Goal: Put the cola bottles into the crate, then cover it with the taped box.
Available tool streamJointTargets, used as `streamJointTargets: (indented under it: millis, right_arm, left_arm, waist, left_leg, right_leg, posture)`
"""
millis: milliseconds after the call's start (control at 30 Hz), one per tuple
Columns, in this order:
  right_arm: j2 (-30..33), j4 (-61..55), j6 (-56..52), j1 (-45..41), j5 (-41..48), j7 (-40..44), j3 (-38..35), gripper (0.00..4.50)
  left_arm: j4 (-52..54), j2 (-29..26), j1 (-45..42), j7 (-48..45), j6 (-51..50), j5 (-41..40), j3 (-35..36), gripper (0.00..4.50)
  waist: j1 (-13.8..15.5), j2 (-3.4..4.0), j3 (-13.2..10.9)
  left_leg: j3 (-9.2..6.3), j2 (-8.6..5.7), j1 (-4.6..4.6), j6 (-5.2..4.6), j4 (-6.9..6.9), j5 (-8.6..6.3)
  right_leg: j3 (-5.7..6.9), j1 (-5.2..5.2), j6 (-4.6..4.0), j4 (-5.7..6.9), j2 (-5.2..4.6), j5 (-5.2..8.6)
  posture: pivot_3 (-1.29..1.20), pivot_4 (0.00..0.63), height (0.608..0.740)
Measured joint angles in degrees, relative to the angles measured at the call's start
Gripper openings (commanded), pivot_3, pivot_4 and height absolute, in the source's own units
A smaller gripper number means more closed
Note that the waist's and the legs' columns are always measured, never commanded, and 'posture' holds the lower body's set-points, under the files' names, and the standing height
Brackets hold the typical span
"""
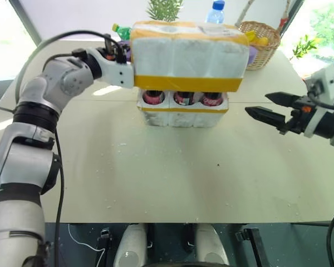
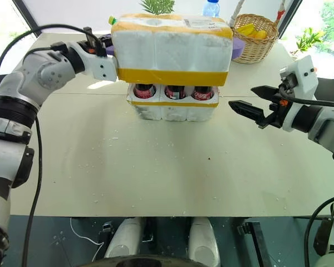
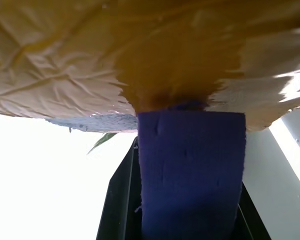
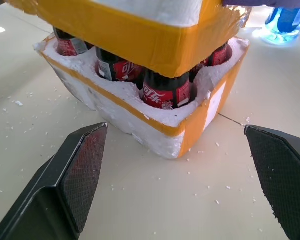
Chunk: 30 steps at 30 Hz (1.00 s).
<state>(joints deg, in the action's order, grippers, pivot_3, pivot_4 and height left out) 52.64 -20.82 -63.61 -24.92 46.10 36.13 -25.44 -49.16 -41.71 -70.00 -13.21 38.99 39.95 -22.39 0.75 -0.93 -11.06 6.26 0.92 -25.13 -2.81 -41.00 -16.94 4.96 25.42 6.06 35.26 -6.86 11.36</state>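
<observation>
A pale beige table [image 1: 172,178], speckled with small white crumbs, stands before bright windows, and leafy plants show past its far edge and far right corner. The left arm reaches in from the left edge, bent at the elbow, its forearm roughly level and aimed toward the middle of the far half; the left gripper [image 1: 124,54] is clenched on a purple tab [image 3: 190,170] fixed to the left end of the taped box [image 1: 189,55]. That single white foam box, banded in yellow tape, sits over the tops of the bottles, above the crate [image 1: 181,115], with a gap between its lower edge and the crate's rim. The one crate rests on the table near the middle of the far half. Three cola bottles [image 1: 182,98] show along the crate's near side through the gap; the right wrist view shows further red labels behind them, the full count hidden by the box. The right arm comes in from the right edge, its forearm pointing left toward the crate; the right gripper [image 2: 253,102] hangs spread wide, grasping nothing, well apart from the crate's right end. By the far edge stand one wicker basket [image 1: 263,41], one blue water bottle [image 1: 215,12] and one green bottle [image 1: 120,30].
</observation>
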Motion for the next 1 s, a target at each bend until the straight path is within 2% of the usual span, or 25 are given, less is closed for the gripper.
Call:
streamJointTargets:
  millis: [33, 133, 267, 367, 467, 533, 600, 733, 833, 933, 1000]
  right_arm:
    - [-0.21, -0.26, -0.03, 0.08, 0.28, -0.41, -0.21, 4.5]
    - [-0.87, -0.43, 0.08, 0.34, 0.51, -1.52, -0.33, 4.5]
    - [-1.48, -0.43, 0.26, 1.31, 0.5, -2.21, -0.32, 4.5]
    - [-1.6, -0.42, 0.43, 1.82, 0.47, -2.21, -0.21, 4.5]
    - [-1.58, -0.31, 0.58, 2.62, 0.32, -2.02, -0.2, 4.5]
    - [-1.56, -0.21, 0.74, 2.8, 0.24, -1.73, -0.2, 4.5]
    - [-1.44, -0.13, 1.26, 3.37, 0.17, -1.15, -0.2, 4.5]
    - [0.08, 2.12, 2.59, 4.26, -0.72, 0.37, 0.02, 4.5]
    - [0.43, 3.82, 3.67, 4.05, -1.54, 1.24, 0.44, 4.5]
    - [1.14, 6.23, 4.87, 3.65, -2.54, 2.36, 1.37, 4.5]
    - [2.18, 7.58, 5.18, 3.58, -2.78, 3.34, 2.06, 4.5]
  left_arm:
    - [0.43, -0.07, 0.32, 1.0, 0.38, 0.98, -0.56, 0.36]
    - [2.27, -0.26, 2.32, 3.43, 0.98, 3.29, -1.53, 1.7]
    - [4.32, -0.65, 7.21, 2.66, 2.92, 2.96, -1.59, 3.72]
    - [8.2, -1.01, 11.44, -2.13, 3.05, -3.52, 0.39, 3.72]
    - [15.8, -1.43, 17.34, -10.11, 1.44, -15.92, 4.32, 3.72]
    - [20.08, -1.31, 20.05, -15.81, -4.08, -23.63, 7.06, 3.72]
    - [25.07, -1.22, 22.68, -22.94, -15.04, -33.93, 10.92, 3.72]
    - [36.35, -3.76, 31.22, -37.21, -49.08, -61.5, 21.83, 3.72]
    - [40.68, -5.03, 34.45, -40.57, -60.37, -71.31, 27.98, 3.72]
    - [44.67, -10.67, 37.87, -44.5, -69.61, -77.95, 33.44, 3.72]
    - [45.34, -12.48, 38.52, -45.8, -74.58, -81.14, 36.11, 3.72]
  waist:
    - [0.01, 0.0, 0.0]
    - [-0.04, 0.0, 0.0]
    - [0.0, 0.02, 0.01]
    - [0.04, 0.02, 0.01]
    - [0.04, 0.02, 0.01]
    - [0.01, 0.02, 0.01]
    - [-0.1, 0.03, 0.02]
    - [-0.75, 0.08, 0.03]
    - [-0.77, 0.07, 0.03]
    - [-0.91, 0.08, 0.03]
    - [-0.66, 0.1, 0.04]
  left_leg:
    - [-0.01, 0.0, 0.0, 0.0, 0.0, 0.0]
    - [-0.02, 0.0, 0.01, 0.0, -0.01, 0.0]
    - [-0.02, 0.01, 0.0, 0.0, -0.02, 0.0]
    - [-0.05, 0.01, -0.03, 0.0, -0.06, 0.0]
    - [-0.09, 0.01, -0.03, 0.0, -0.07, 0.0]
    - [-0.1, 0.01, -0.03, 0.01, -0.12, 0.01]
    - [-0.1, 0.01, -0.02, 0.01, -0.15, 0.01]
    - [-0.12, 0.04, 0.02, 0.03, -0.15, 0.02]
    - [-0.18, 0.02, 0.03, 0.08, -0.15, 0.04]
    - [-0.16, 0.01, 0.06, 0.08, -0.14, 0.04]
    - [-0.17, 0.01, 0.08, 0.09, -0.14, 0.05]
  right_leg:
    - [0.0, 0.0, 0.0, 0.0, 0.0, 0.0]
    - [0.0, -0.01, 0.0, 0.01, 0.0, 0.0]
    - [0.0, 0.01, 0.0, 0.03, 0.0, 0.0]
    - [0.0, 0.0, 0.0, 0.03, -0.02, 0.0]
    - [0.01, 0.0, 0.0, 0.03, -0.04, 0.0]
    - [0.01, 0.0, 0.0, 0.05, -0.04, 0.0]
    - [0.01, -0.02, 0.0, 0.06, -0.03, 0.0]
    - [-0.01, -0.03, 0.01, 0.08, -0.01, 0.01]
    - [0.01, -0.07, 0.01, 0.01, 0.0, 0.01]
    - [0.0, -0.08, 0.0, 0.01, 0.0, 0.02]
    - [0.01, -0.09, 0.0, 0.01, 0.0, 0.02]
  posture:
    - [0.0, 0.15, 0.74]
    - [0.0, 0.15, 0.74]
    - [0.0, 0.15, 0.74]
    - [0.0, 0.15, 0.74]
    - [0.0, 0.15, 0.74]
    - [0.0, 0.15, 0.74]
    - [0.0, 0.15, 0.74]
    - [0.0, 0.15, 0.74]
    - [0.0, 0.15, 0.74]
    - [0.0, 0.15, 0.74]
    - [0.0, 0.15, 0.74]
